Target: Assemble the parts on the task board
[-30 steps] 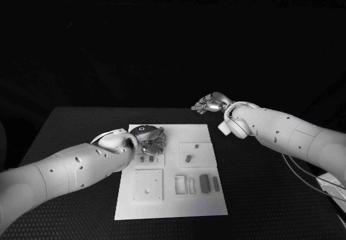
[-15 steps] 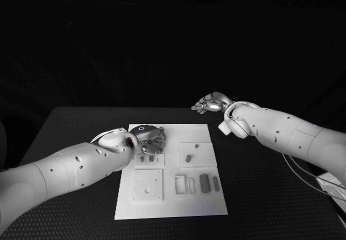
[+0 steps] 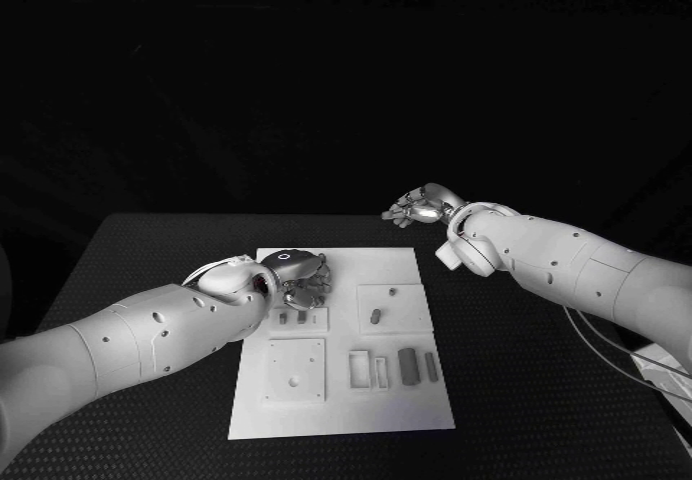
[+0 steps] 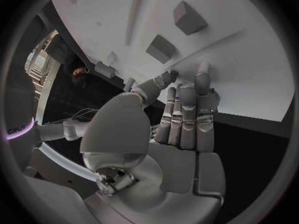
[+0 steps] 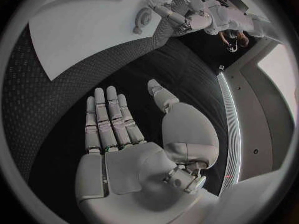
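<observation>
White task board (image 3: 397, 275) lies on the black table (image 3: 159, 250) under the left hand (image 3: 299, 282), whose fingertips (image 4: 202, 69) press on its far end, holding nothing; 2 grey parts (image 4: 177, 32) sit just on the near side of them. The right hand (image 3: 421, 208) hovers off the board's far corner, fingers spread, empty.

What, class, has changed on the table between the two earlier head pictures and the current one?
Nothing visibly changed. The left hand stays over the far left part of the task board, fingertips at its surface. The right hand stays raised and open beyond the board's far right corner. The grey parts lie where they were.
</observation>
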